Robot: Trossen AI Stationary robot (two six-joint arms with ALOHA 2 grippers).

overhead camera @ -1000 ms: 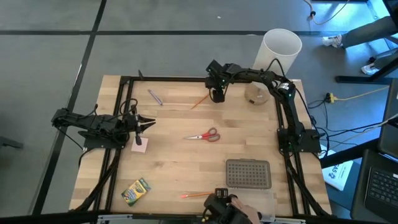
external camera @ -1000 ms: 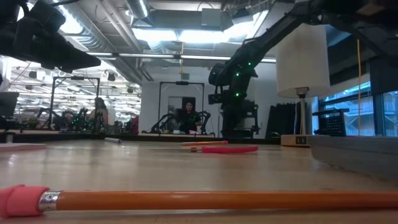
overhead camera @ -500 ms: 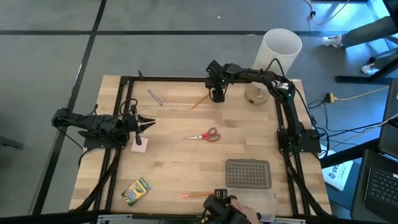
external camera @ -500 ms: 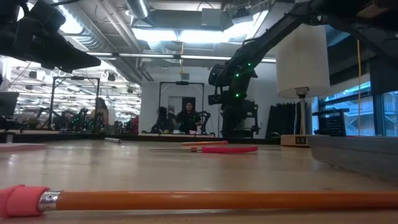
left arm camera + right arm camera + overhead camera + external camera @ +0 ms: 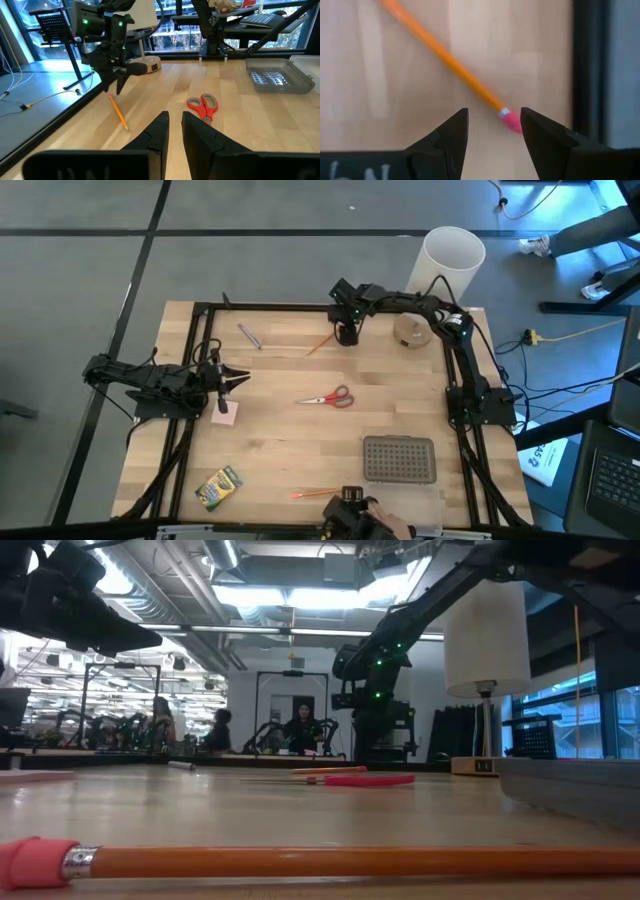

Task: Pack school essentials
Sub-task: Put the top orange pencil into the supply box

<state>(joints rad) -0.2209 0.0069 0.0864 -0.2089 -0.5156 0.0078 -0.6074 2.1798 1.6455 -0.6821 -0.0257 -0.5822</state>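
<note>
- The scissors (image 5: 326,397) lie mid-table (image 5: 280,440).
- One pencil (image 5: 320,343) lies at the far edge, just beside the right gripper (image 5: 346,335); the pen (image 5: 249,336) lies to its left.
- The pad (image 5: 225,412) lies left, beside the left gripper (image 5: 238,381).
- The crayon box (image 5: 219,487) sits near left.
- The second pencil (image 5: 315,493) lies at the near edge, left of the lidded box (image 5: 399,459).
- The lamp (image 5: 452,260) stands at the far right.

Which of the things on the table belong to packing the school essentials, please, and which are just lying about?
For the job:
- far pencil, under the open right gripper
- near pencil
- scissors
- purple pen
- crayon box
- pink pad, beside the slightly open left gripper
- grey dotted lid box

Lying about:
- white lamp
</note>
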